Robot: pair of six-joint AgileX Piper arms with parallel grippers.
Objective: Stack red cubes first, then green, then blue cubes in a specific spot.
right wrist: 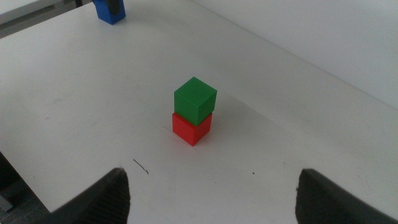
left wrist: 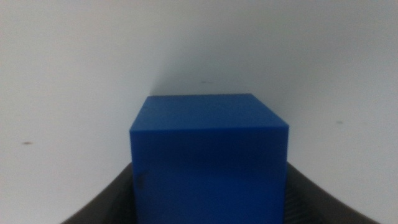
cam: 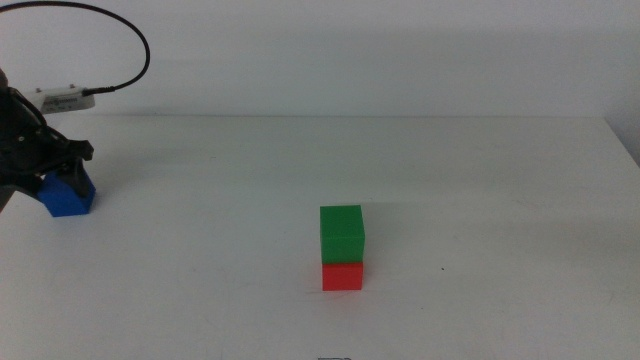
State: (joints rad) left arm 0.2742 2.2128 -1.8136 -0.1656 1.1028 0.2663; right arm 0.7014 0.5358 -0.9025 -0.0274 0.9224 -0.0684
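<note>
Blue cube (cam: 70, 196) sits at the left edge of the middle view, between the jaws of the left claw (cam: 62, 182). In the left wrist view the cube (left wrist: 209, 155) fills the gap between the two jaws, so the claw appears closed on it; whether it is lifted clear of the white desk (cam: 480, 180) cannot be told.

Procedure for the step in hand, as judged: raise the cube well above stack height before traversing toward the centre-right of the frame. Approach from directly over the green cube (cam: 342, 234), align the faces square with it, lower until contact, then open the jaws without side load. A lateral nudge would likely topple the stack.

Green cube rests on the red cube (cam: 342, 276), lower centre of the middle view, turned slightly off square in the right wrist view (right wrist: 195, 99). All three cubes look solid, matte, plain-faced and equal in size.

Right claw (right wrist: 211, 194) waits well away from the stack with its jaws wide apart, holding nothing.
</note>
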